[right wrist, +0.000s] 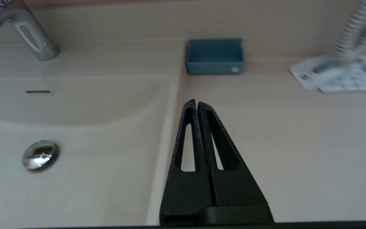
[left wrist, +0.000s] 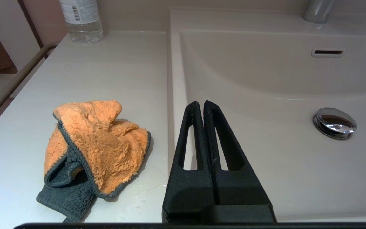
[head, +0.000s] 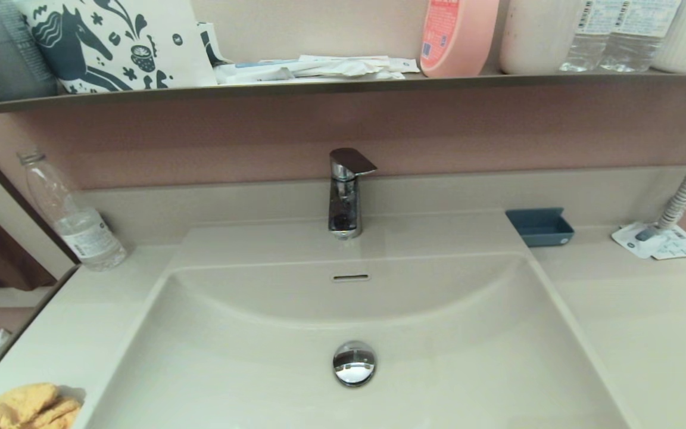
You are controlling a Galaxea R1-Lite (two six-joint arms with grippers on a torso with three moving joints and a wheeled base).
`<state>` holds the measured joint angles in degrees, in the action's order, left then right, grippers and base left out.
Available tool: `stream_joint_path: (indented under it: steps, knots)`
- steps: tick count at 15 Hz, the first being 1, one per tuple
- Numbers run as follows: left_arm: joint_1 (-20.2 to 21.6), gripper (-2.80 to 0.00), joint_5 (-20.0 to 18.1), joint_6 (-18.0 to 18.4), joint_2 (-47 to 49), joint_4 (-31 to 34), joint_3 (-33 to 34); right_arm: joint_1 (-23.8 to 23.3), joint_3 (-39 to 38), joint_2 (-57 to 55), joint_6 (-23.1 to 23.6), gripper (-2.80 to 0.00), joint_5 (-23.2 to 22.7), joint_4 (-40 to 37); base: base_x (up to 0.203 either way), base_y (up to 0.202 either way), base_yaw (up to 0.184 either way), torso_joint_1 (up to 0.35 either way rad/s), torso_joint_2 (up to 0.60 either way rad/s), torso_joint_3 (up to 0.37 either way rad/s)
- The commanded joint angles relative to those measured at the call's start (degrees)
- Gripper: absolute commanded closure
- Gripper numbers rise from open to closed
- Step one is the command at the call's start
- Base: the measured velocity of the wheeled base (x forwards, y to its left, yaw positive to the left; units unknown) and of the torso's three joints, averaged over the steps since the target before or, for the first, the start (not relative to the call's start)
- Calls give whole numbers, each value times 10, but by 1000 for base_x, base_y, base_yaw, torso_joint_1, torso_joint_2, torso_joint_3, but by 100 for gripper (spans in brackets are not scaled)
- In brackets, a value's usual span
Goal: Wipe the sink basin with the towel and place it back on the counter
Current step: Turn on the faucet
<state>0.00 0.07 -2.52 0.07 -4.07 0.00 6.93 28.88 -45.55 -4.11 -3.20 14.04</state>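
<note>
Orange towel [head: 28, 408] half cropped on counter [head: 69, 333]; left pincer [left wrist: 200, 105], right pincer [right wrist: 194, 103] apparently clenched, empty.

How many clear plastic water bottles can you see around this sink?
3: one bottle stands on the counter left of the sink basin; two bottles stand on the brown shelf at upper right. Others may be hidden.

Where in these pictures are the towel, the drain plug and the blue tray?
towel [left wrist: 106, 149]: left wrist view, on the orange pile.
drain plug [head: 354, 362]: head view, on the chrome cap.
blue tray [right wrist: 214, 56]: right wrist view, on its inner back wall.
</note>
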Motion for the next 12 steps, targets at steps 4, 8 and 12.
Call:
stream_joint_path:
  steps: [4, 8, 12]
  knots:
    - [0, 0, 0, 0, 0, 0, 0, 207, 81, -283, -26, 0, 85, 129, 0, 0, 0, 0, 0, 0]
    - [0, 0, 0, 0, 0, 0, 0, 347, 198, -432, -11, 0, 198, 190, 0, 0, 0, 0, 0, 0]
    - [0, 0, 0, 0, 0, 0, 0, 400, 272, -527, 4, 0, 244, 231, 0, 0, 0, 0, 0, 0]
